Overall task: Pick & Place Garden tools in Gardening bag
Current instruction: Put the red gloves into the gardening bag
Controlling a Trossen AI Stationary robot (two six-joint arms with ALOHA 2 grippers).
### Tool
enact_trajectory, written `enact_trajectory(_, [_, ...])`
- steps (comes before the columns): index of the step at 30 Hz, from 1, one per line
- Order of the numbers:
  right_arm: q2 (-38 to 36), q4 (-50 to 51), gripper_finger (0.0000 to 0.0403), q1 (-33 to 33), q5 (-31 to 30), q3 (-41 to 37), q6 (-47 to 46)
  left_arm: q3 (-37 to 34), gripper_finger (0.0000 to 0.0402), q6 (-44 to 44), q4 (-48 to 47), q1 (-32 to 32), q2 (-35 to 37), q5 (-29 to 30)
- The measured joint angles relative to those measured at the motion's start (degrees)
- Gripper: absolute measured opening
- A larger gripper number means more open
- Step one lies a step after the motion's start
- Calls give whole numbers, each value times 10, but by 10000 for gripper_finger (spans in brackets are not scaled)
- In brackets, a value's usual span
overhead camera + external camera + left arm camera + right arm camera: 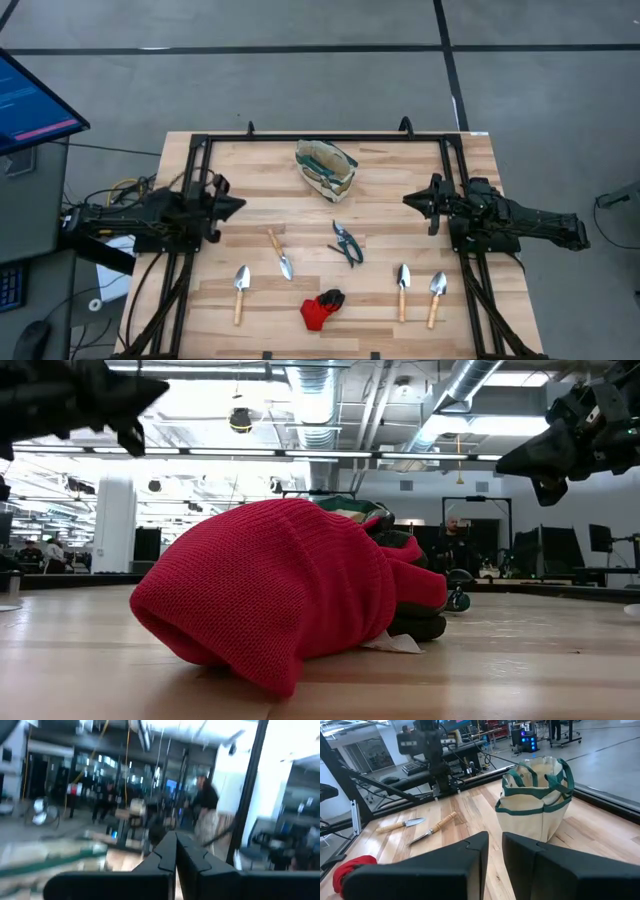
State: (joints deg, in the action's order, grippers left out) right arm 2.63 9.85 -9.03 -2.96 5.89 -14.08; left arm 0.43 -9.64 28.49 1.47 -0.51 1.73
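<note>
The beige gardening bag [325, 168] with green trim stands upright at the table's far middle, its mouth open [535, 805]. Flat on the wood lie several wooden-handled trowels [279, 253] [240, 293] [403, 290], dark pruning shears [346, 243] and a red-and-black glove [321, 310] [280, 590]. My left gripper [240, 205] [175, 855] hovers shut at the left edge, well clear of the tools. My right gripper [408, 200] [495, 845] hovers at the right edge, pointing at the bag. A narrow gap shows between its fingers, with nothing in it.
A black frame rail [320, 138] runs along the table's far edge and down both sides. A monitor [35, 100] stands off the table at the left. Bare wood lies between the bag and the tools. A person [205, 815] stands in the room beyond.
</note>
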Motion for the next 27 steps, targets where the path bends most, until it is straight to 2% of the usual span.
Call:
enact_trajectory(2, [0,0,50,0,0,0,0,0,3,-22,30,0,0,17])
enact_trajectory(5, [0,0,50,0,0,0,0,0,3,-58,78,0,0,12])
enact_trajectory(13, [0,0,50,0,0,0,0,2,3,-86,231,0,-11,40])
enact_trajectory(16, [0,0,50,0,0,0,0,35,3,-105,246,0,-41,42])
enact_trajectory(19, [0,0,50,0,0,0,0,94,3,-142,225,0,-118,59])
enact_trajectory(23, [0,0,50,0,0,0,0,200,3,-190,148,0,-271,70])
enact_trajectory(27, [0,0,50,0,0,0,0,321,3,-258,30,0,-420,20])
